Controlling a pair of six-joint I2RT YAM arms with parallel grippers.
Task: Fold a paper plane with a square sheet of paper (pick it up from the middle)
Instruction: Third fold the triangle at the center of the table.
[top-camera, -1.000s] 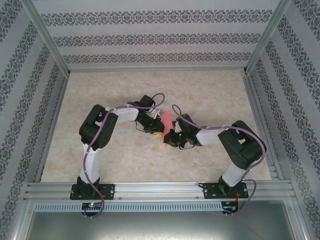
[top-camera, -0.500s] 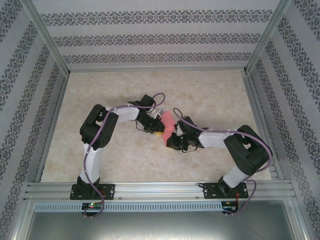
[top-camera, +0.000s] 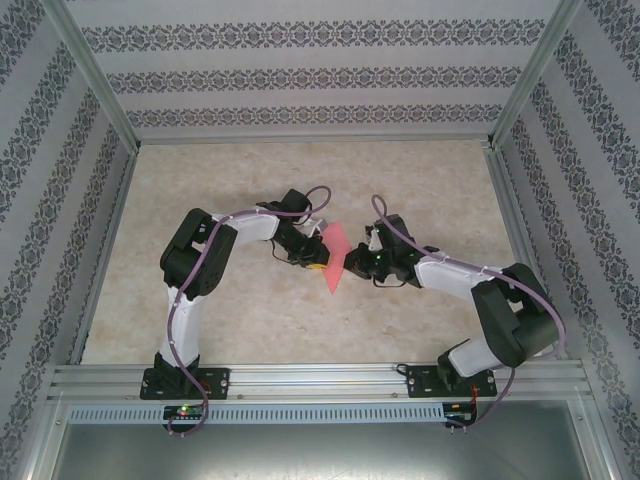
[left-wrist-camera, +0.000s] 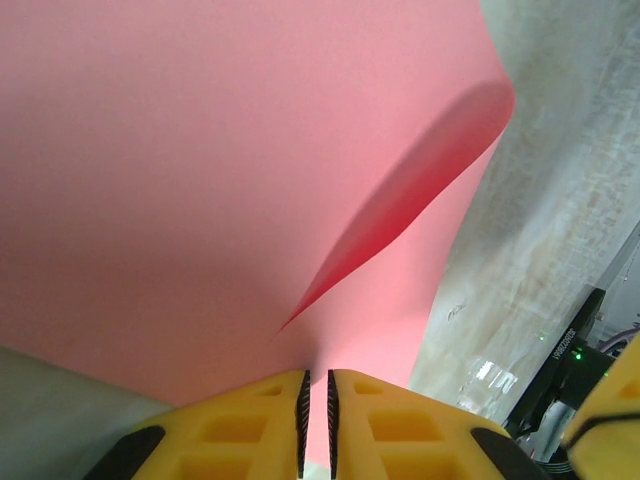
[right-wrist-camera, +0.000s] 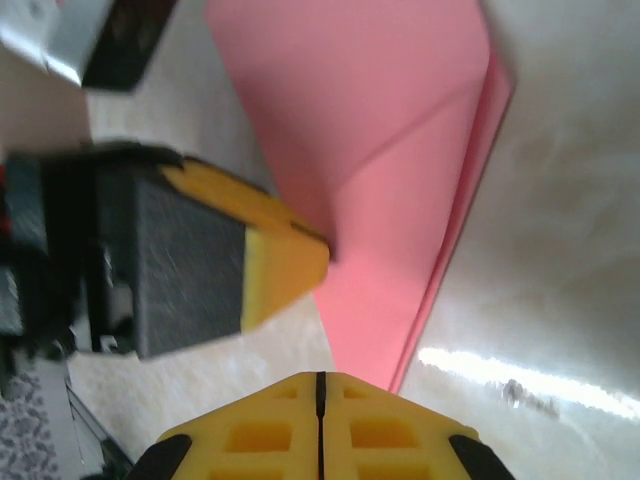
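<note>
On the one marbled table (top-camera: 430, 190), two arms, left arm (top-camera: 190, 260) and right arm (top-camera: 500, 310), meet at one pink sheet of paper (top-camera: 335, 252) (creased, layers doubled). Left gripper (left-wrist-camera: 315, 395) presses down its edge; right gripper (right-wrist-camera: 320, 385) is closed, just beside it.

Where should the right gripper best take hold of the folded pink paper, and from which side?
Probably the folded pink paper by its doubled edge, from the right: the left gripper holds down the opposite side, so that layered edge stands free.
</note>
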